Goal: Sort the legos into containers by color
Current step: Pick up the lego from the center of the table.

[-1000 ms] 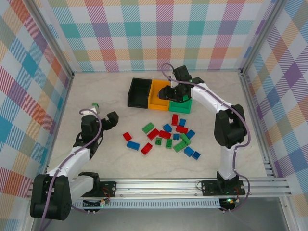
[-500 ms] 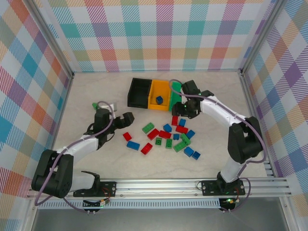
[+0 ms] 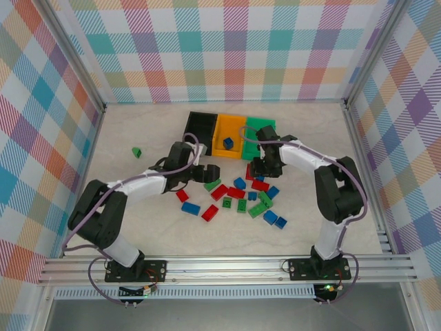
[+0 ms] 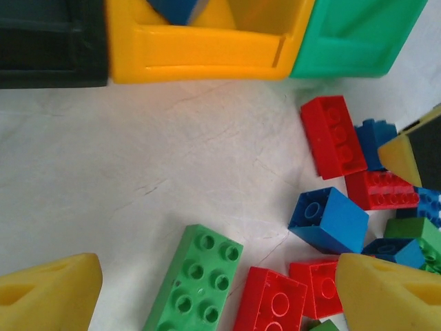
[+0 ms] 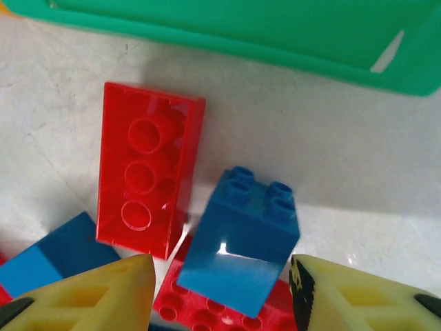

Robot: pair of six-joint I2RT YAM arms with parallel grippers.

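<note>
The right gripper [image 5: 222,276] stands half-open at the bottom of its wrist view, its fingers either side of a tilted blue lego [image 5: 238,241] that leans on a red lego [image 5: 148,176], just below the green bin [image 5: 275,34]. A gap shows on the left side, so nothing is gripped yet. A good pick, I judge, means squaring up to the brick's flat sides, closing gently so the tilt does not squirt it out, then lifting straight and carrying it to the orange bin [image 3: 222,127], where a sorted blue brick [image 3: 228,143] already lies. The left gripper [image 4: 217,272] is spread wide over a long green lego [image 4: 196,283]; it should drop and close across the narrow width. The other legos [image 3: 238,193] lie scattered mid-frame in the overhead view, below the bins. No brand, label or writing can be read anywhere
</note>
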